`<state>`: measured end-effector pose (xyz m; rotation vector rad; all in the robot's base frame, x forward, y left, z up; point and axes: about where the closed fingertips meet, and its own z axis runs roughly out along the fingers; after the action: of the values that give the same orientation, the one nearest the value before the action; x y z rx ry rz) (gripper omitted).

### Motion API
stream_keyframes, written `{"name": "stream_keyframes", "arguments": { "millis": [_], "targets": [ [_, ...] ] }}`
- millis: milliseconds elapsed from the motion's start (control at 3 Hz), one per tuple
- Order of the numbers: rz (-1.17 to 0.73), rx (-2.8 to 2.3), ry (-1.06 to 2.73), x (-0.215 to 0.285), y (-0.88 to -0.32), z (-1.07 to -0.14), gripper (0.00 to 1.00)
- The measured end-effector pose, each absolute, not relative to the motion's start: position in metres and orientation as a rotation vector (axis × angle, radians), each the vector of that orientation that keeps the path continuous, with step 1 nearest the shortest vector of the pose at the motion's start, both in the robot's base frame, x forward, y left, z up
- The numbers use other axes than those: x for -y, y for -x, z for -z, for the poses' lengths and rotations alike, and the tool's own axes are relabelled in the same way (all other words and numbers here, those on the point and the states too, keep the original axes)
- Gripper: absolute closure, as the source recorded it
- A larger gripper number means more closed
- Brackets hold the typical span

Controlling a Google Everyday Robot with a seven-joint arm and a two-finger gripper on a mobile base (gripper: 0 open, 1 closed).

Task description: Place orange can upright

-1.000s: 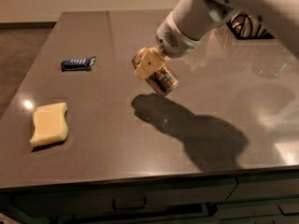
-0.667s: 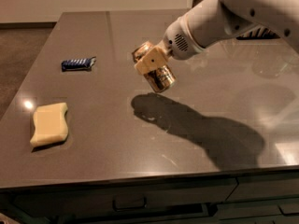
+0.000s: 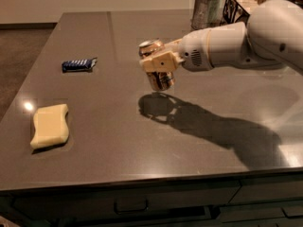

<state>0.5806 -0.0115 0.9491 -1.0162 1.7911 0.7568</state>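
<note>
The orange can (image 3: 159, 79) is held in my gripper (image 3: 157, 63) above the middle of the grey table (image 3: 118, 141). The can stands nearly upright, its shiny silver top (image 3: 150, 45) showing above the tan fingers (image 3: 161, 61) and its lower end hanging clear of the surface. Its shadow lies on the table just below it. The gripper is shut on the can's middle. My white arm (image 3: 236, 41) reaches in from the right.
A yellow sponge (image 3: 49, 125) lies at the front left. A dark blue snack packet (image 3: 78, 65) lies at the left. A grey metal tin with white tufts (image 3: 206, 6) and a dark lattice box (image 3: 244, 3) stand at the back right.
The arm has swung lower and more level. The can has turned from tilted to nearly upright and still hangs above the table.
</note>
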Motion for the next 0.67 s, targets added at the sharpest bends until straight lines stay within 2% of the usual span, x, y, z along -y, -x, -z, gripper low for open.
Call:
{"name": "stream_keyframes", "arguments": {
  "millis": [667],
  "targets": [
    [-0.853, -1.638, 0.936, 0.022, -0.577, -0.926, 1.0]
  ]
}}
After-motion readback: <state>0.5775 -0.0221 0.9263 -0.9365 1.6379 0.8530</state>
